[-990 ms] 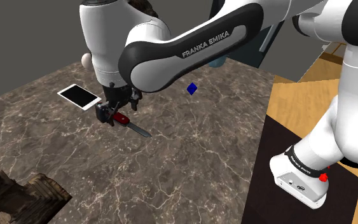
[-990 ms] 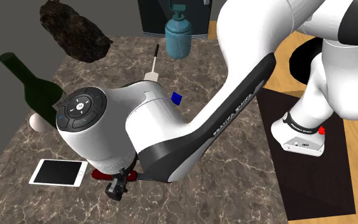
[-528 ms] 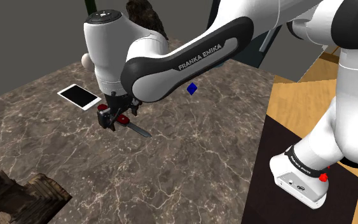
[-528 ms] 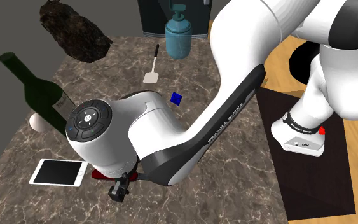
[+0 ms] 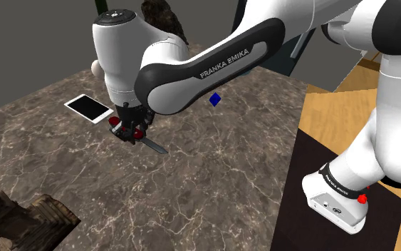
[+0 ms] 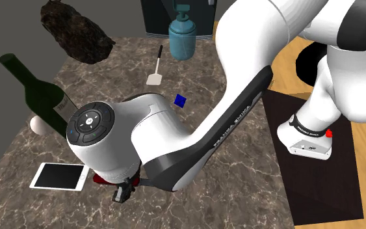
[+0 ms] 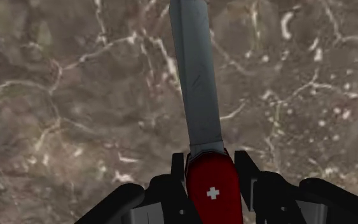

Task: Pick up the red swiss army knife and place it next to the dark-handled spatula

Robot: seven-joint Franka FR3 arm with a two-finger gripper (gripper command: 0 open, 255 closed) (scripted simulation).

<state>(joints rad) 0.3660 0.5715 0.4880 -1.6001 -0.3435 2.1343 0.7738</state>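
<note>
Fingers (image 7: pixel 244 170) of your gripper (image 7: pixel 212 172) are clamped on the red handle of the swiss army knife (image 7: pixel 201 108), its open blade reaching out over the marble countertop (image 6: pixel 240 195). You have a tablet (image 6: pixel 59 176) just beside it on the second exterior view's left. The dark-handled spatula (image 6: pixel 155 68) lies well apart, toward the far edge.

You have one red pocket knife (image 7: pixel 210 184) to count on the one stone table (image 5: pixel 213 178). You also have one spatula (image 6: pixel 155 68), one small blue cube (image 6: pixel 181 100), one flat tablet (image 6: pixel 59 176) and one white round thing (image 6: pixel 39 125). Bottles come to two (a dark green bottle (image 6: pixel 35 88) and a pale blue bottle (image 6: pixel 183 36)). There is one dark rock (image 6: pixel 77 29) and one brown lumpy thing (image 5: pixel 28 217). You have one white arm (image 5: pixel 227 57), on one dark stand (image 5: pixel 313 157).
</note>
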